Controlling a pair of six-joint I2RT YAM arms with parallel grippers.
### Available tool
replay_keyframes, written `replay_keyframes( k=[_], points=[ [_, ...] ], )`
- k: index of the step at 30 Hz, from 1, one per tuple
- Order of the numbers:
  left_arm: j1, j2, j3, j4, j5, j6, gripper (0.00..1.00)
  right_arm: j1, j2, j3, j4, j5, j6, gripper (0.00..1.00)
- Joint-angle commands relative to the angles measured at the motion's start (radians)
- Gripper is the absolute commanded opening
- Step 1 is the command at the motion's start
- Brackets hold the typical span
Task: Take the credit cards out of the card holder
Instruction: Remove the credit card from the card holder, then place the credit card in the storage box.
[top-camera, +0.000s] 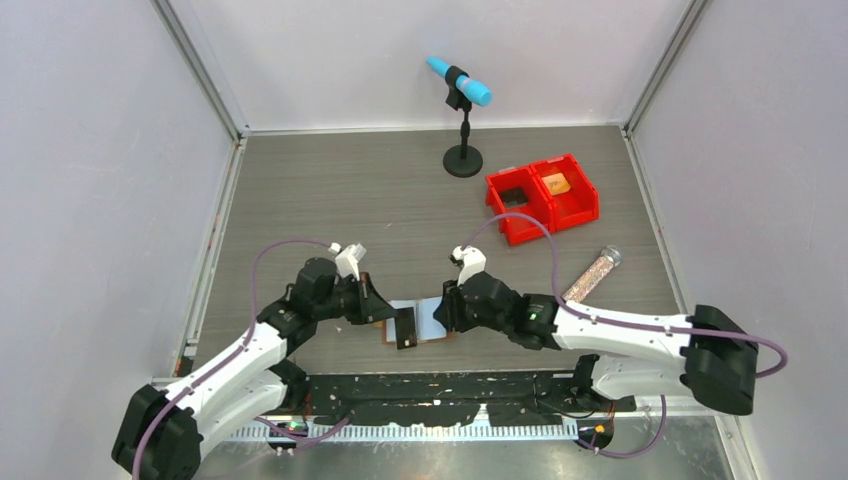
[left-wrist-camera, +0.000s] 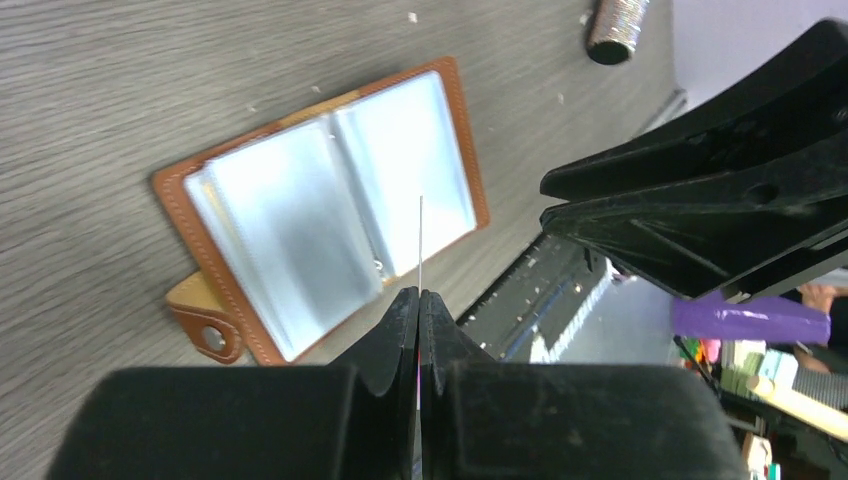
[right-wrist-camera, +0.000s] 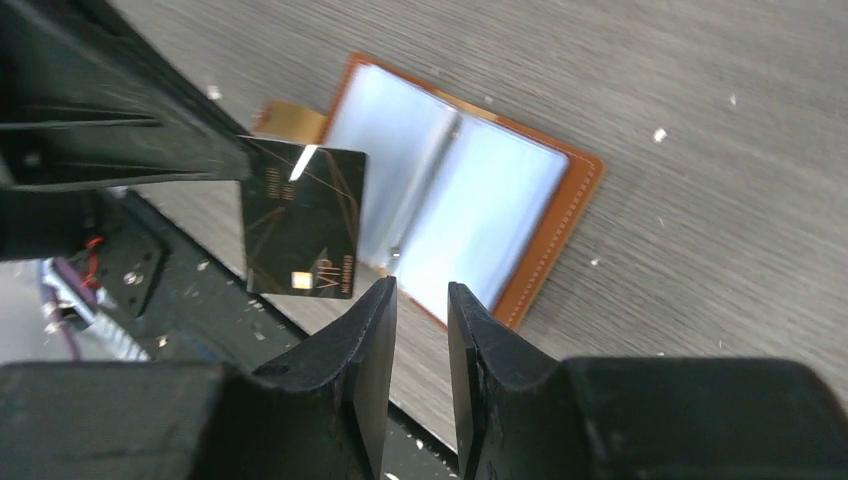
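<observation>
The brown card holder (top-camera: 432, 318) lies open on the table between the arms, its pale inner panels up; it also shows in the left wrist view (left-wrist-camera: 320, 205) and the right wrist view (right-wrist-camera: 470, 200). My left gripper (top-camera: 385, 312) is shut on a black credit card (top-camera: 405, 327) and holds it above the holder's left near edge. The card shows face-on in the right wrist view (right-wrist-camera: 303, 220) and as a thin edge-on line in the left wrist view (left-wrist-camera: 420, 240). My right gripper (right-wrist-camera: 420, 300) is a little open and empty, over the holder's near right edge.
Two red bins (top-camera: 543, 197) stand at the back right, one with a small orange thing (top-camera: 556, 184). A microphone stand (top-camera: 462, 120) is at the back. A glitter tube (top-camera: 592, 275) lies to the right. A black base plate (top-camera: 440, 390) runs along the near edge.
</observation>
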Motion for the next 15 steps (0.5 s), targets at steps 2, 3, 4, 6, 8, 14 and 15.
replay_keyframes(
  k=[2,3,4,6,8,14,15],
  points=[
    [0.004,-0.068,0.0,0.122,0.19,0.029,0.0,-0.019,-0.14,-0.024,0.117,-0.152,-0.131,0.33],
    [0.004,-0.077,-0.002,0.14,0.212,0.028,0.0,-0.034,-0.164,-0.035,0.128,-0.196,-0.161,0.33],
    [0.003,-0.086,-0.003,0.157,0.236,0.026,0.0,-0.045,-0.174,-0.038,0.145,-0.283,-0.174,0.33],
    [0.002,-0.098,-0.007,0.183,0.279,0.019,0.0,-0.084,-0.193,-0.047,0.162,-0.422,-0.197,0.33],
    [0.002,-0.101,-0.009,0.201,0.316,0.011,0.0,-0.12,-0.204,-0.053,0.18,-0.535,-0.2,0.33],
    [-0.023,-0.097,-0.025,0.258,0.395,-0.012,0.0,-0.181,-0.24,-0.051,0.176,-0.658,-0.186,0.34],
    [-0.03,-0.098,-0.026,0.271,0.396,-0.016,0.0,-0.191,-0.241,-0.05,0.172,-0.663,-0.186,0.35]
  ],
)
